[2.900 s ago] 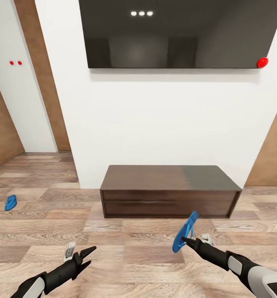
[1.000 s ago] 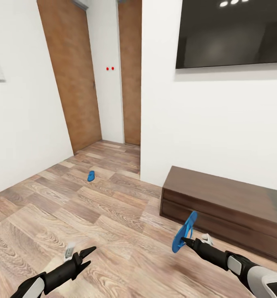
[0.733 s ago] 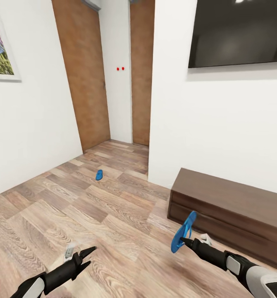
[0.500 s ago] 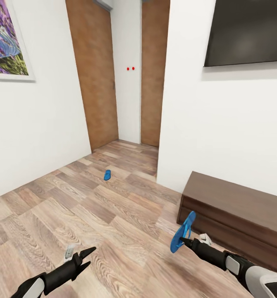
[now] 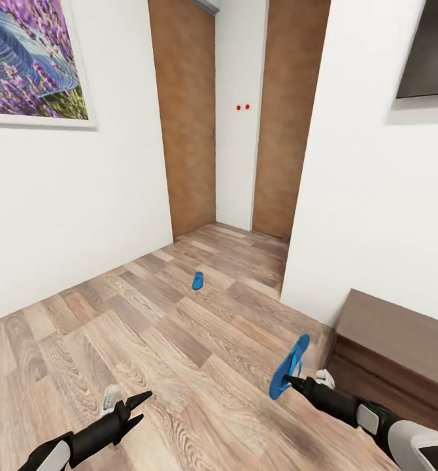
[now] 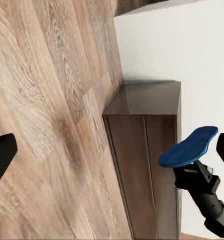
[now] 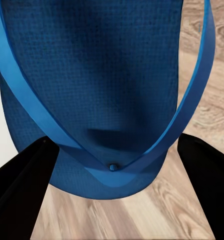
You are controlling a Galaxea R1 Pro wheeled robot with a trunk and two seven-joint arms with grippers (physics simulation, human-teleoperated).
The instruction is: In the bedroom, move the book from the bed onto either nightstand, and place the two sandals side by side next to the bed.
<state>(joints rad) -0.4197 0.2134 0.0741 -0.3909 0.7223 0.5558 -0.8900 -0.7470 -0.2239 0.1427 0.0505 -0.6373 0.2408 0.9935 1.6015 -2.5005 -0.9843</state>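
My right gripper is shut on a bright blue sandal, held edge-up above the wood floor; the same sandal sits close between the black fingers in the right wrist view, and the left wrist view catches this sandal too. The other blue sandal lies flat on the floor farther ahead, near the doorway recess. Low at the left, my left gripper is open and holds nothing. The bed, the book and the nightstand are out of view.
A low dark brown cabinet stands against the white wall at the right, close to my right arm. Wooden doors flank a narrow recess ahead. A purple painting hangs on the left wall. Bare plank floor spreads ahead and to the left.
The camera has turned left, so the cabinet and the TV slid to the right and the painting came into view. Both arms keep their pose and the sandal stays gripped.
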